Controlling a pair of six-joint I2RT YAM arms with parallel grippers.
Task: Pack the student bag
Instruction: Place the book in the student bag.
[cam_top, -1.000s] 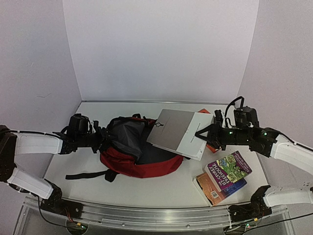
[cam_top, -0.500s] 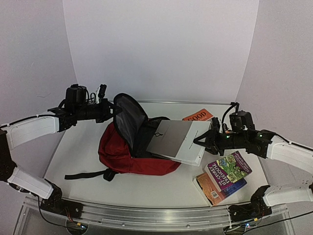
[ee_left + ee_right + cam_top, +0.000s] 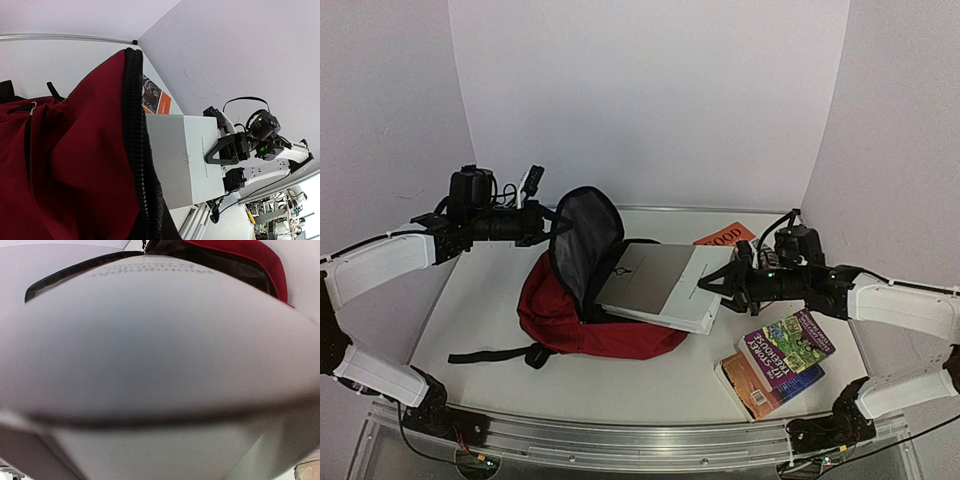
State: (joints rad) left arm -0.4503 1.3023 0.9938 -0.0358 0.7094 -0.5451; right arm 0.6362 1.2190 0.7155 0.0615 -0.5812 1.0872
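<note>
L gripper (image 3: pixel 544 222) pinches student bag (image 3: pixel 590 325) flap, held up; bag lies on table (image 3: pixel 480 300). R gripper (image 3: pixel 722 284) clamps white book (image 3: pixel 655 285), front edge at bag mouth. Slide it in flat, under flap, clear of zipper (image 3: pixel 137 150).

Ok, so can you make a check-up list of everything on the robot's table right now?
Surface: white table, no spills seen.
Job's things: dark red student bag lies open, flap lifted; white book partway into its mouth.
Clutter: purple book stacked on an orange book at the near right; a second orange book at the back.
Claws: left claw shut on the bag's flap edge; right claw shut on the white book's outer edge.
Cables: black cable loops over the right wrist.
Surroundings: plain white walls; metal rail along the near edge.
</note>
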